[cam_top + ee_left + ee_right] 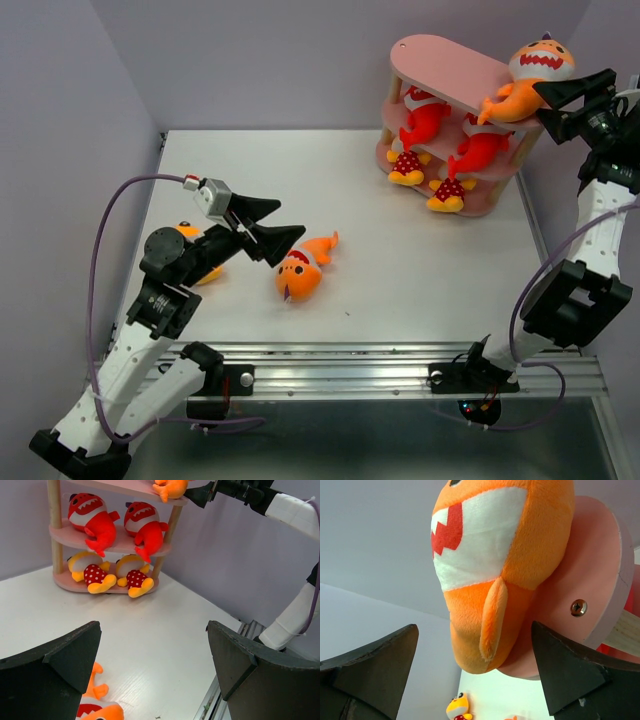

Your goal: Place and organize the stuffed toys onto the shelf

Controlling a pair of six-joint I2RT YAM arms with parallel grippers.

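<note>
White table [420,260], lilac walls [250,60], pink shelf [440,62] far right. Seven plush: two red sharks [428,118] on the middle board; two dotted figures [407,165] on the bottom; a third figure [185,232] half hidden behind the left arm [160,300]; one orange shark [530,80] on the top board's right end, between the right gripper [474,630] jaws (spread wide, gripping nothing); another orange shark [303,270] lying by the left gripper [290,220], also agape and empty.

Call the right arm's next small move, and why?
Probably pull straight back from the shelf. The right fingers stand open either side of the orange shark, which sits at the very end of the top board; any sideways drift could knock it off.
</note>
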